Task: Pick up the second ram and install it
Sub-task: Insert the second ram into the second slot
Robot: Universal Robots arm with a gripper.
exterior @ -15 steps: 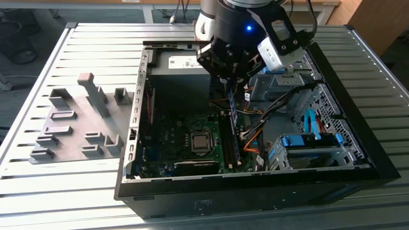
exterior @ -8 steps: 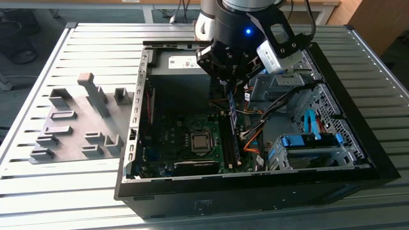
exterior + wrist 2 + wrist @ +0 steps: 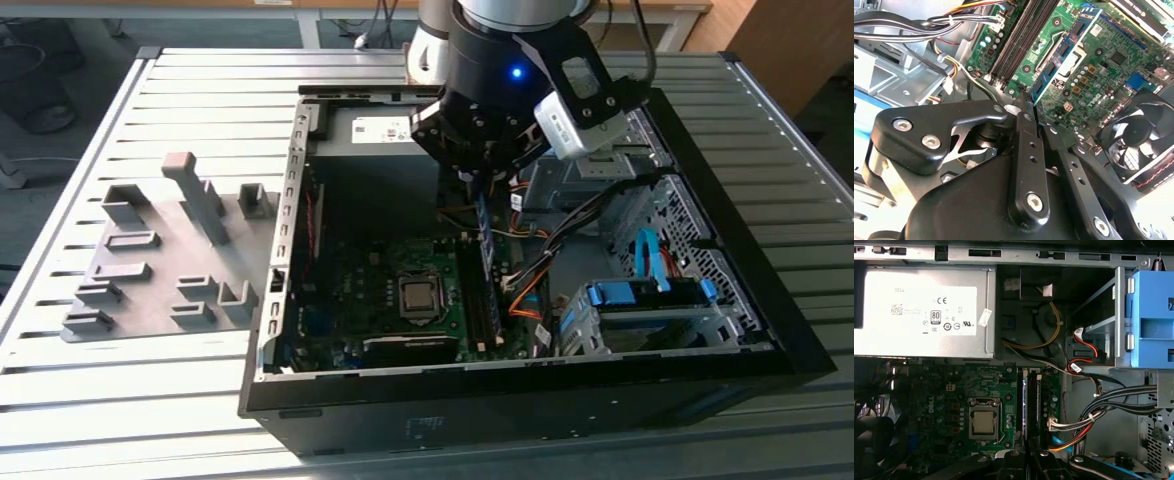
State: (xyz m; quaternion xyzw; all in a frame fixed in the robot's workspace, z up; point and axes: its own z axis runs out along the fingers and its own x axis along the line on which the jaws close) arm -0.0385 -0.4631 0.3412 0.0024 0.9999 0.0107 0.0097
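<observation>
Hanging inside an open computer case (image 3: pixel 694 370) that lies on a slatted metal worktop (image 3: pixel 134 400), the hand (image 3: pixel 481 185) in the exterior view has its fingers pressed onto the second ram (image 3: pixel 489 250), a thin dark blue stick held on edge below the fingertips. The stick sits just to the exterior view's right of the CPU socket (image 3: pixel 420 295) on the green motherboard (image 3: pixel 354 290), over the long black memory slots (image 3: pixel 470 300); whether it touches them cannot be told. Grey holder blocks (image 3: pixel 147 260) stand on the worktop on the exterior view's left of the case, well apart from the hand. In the second wrist view the black fingers (image 3: pixel 1026 150) meet at their tips, and the hand (image 3: pixel 1026 97) pinches one end of the second ram (image 3: pixel 1049 77), whose blue-green board stretches away above the motherboard (image 3: pixel 1104 65), beside the memory slots (image 3: pixel 1016 42) and near a black fan (image 3: pixel 1134 135). In the first wrist view the hand (image 3: pixel 1029 460) is at the picture's edge with the second ram (image 3: pixel 1024 400) seen edge-on as a narrow blue line, lined up with the memory slots (image 3: pixel 1035 400), between the CPU socket (image 3: pixel 984 422) and a bundle of cables (image 3: pixel 1114 400); a grey power supply (image 3: pixel 924 310) and a blue drive caddy (image 3: pixel 1154 315) lie beyond
</observation>
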